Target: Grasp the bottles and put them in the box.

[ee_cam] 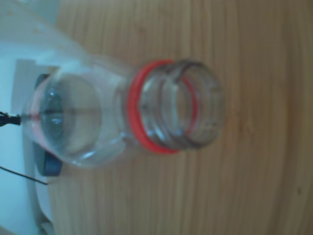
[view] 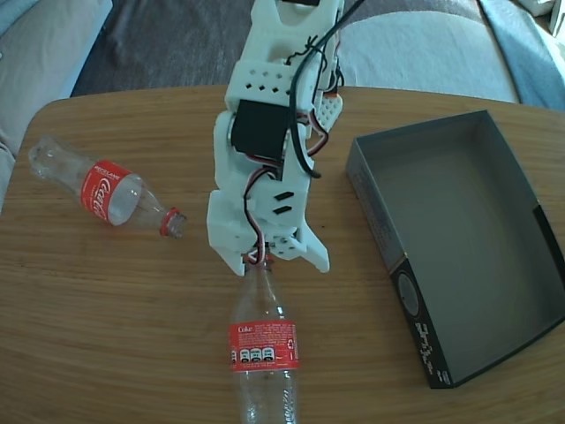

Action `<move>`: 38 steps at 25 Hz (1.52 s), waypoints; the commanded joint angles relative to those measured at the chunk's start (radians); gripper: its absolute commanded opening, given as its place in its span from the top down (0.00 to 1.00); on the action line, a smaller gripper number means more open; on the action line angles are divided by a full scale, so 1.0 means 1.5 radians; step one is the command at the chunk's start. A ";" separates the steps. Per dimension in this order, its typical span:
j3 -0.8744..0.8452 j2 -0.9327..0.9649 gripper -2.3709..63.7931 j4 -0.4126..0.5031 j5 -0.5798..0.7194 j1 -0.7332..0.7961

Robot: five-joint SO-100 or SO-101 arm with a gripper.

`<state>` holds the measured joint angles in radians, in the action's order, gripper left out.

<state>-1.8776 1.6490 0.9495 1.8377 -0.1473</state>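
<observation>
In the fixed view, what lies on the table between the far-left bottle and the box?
The arm's claw, at the neck of the second bottle; otherwise bare wood up to the box.

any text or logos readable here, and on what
"Coke": red label of the near bottle; the small print under it is unreadable.
White script on the far bottle: too blurred to read.
Round mark and white print on the box: too small.
Wrist view: none.

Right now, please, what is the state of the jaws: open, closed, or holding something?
Gripper: at the neck of the near bottle, which lies on the table. Its jaws are open.
</observation>
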 commanded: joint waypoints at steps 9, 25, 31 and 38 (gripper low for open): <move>-0.024 0.012 0.20 -0.002 0.072 -0.047; -0.026 0.000 0.20 -0.060 0.061 -0.031; -0.011 -0.048 0.20 -0.087 0.061 -0.030; 0.004 -0.077 0.20 -0.114 0.060 -0.030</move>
<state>-1.9159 1.5232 0.8007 1.9313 -0.1933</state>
